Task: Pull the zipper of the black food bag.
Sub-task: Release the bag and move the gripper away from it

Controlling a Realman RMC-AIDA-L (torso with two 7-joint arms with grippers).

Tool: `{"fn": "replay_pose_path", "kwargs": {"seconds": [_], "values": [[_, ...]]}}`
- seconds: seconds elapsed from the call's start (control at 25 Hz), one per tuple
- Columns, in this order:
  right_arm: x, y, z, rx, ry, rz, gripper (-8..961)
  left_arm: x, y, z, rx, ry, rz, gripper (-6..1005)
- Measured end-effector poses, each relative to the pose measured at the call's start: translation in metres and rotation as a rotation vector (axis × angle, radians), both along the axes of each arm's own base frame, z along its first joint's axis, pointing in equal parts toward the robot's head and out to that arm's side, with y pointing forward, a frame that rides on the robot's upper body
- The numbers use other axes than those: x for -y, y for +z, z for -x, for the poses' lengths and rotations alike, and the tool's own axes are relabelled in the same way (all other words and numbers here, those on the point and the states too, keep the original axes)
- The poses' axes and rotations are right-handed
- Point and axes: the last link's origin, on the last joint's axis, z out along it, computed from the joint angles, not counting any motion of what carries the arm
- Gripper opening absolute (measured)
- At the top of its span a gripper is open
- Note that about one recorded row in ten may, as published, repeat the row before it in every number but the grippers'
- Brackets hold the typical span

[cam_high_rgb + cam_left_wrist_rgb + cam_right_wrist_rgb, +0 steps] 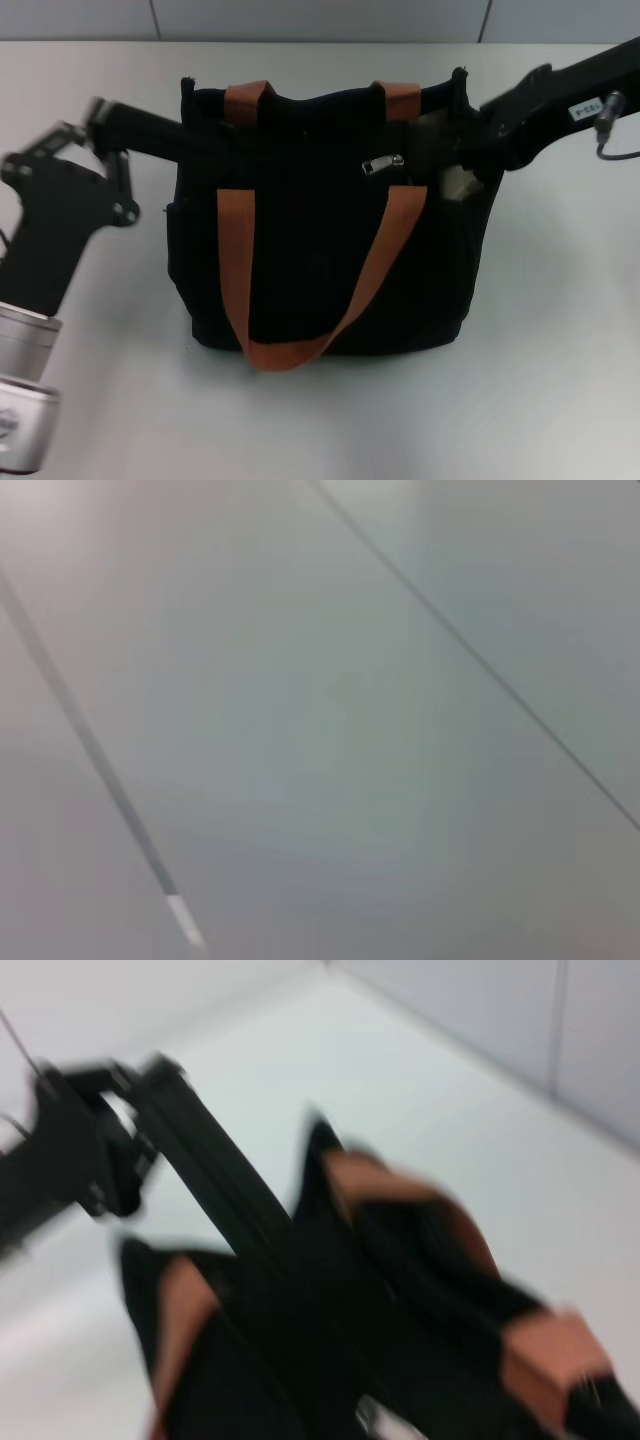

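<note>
A black food bag stands upright on a pale worktop as a two-armed robot works at its upper edge. The zipper, a small silver tab, lies on the bag's zip line, right of the bag's middle and just above where the near orange-brown strap meets the fabric. The right gripper has its tip at the bag's upper right corner, just beside the tab; how its jaws stand cannot be told, as dark fabric and arm merge there. The left gripper reaches along the bag's upper left edge, its long black fingers lying against the fabric; whether they clamp it cannot be told either.

To do the step well, the left arm would likely need to brace the bag's left end so the soft body does not drag, while the right takes the tab squarely and draws it straight along the zip line, keeping clear of the straps. Pulling off-line may tip or fold the bag.

The worktop is plain, smooth and light grey on every side of the bag. Beyond the bag, pale wall panels with thin dark seams close off the room.
</note>
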Motion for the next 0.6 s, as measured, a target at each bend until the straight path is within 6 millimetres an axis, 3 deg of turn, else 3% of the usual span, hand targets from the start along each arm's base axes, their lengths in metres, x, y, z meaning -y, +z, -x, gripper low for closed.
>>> {"fn": "replay_pose_path", "kwargs": {"seconds": [0.2,0.28,0.44,0.52,0.6], "values": [[0.017,0.019,-0.01,-0.256,0.157,-0.047,279,0.002,0.016,-0.003,0.163,-0.047,-0.014,66],[0.028,0.024,-0.027,-0.381,0.207,-0.082,356,0.001,0.023,-0.002,0.254,-0.082,0.019,66],[0.037,0.023,-0.045,-0.477,0.231,-0.085,507,-0.001,0.03,0.001,0.313,-0.13,0.102,258],[0.055,0.01,-0.069,-0.522,0.289,-0.005,568,-0.002,0.041,0.008,0.344,-0.201,0.281,346],[0.058,0.006,-0.073,-0.53,0.298,0.014,613,-0.004,0.051,0.014,0.389,-0.23,0.43,427]]}}
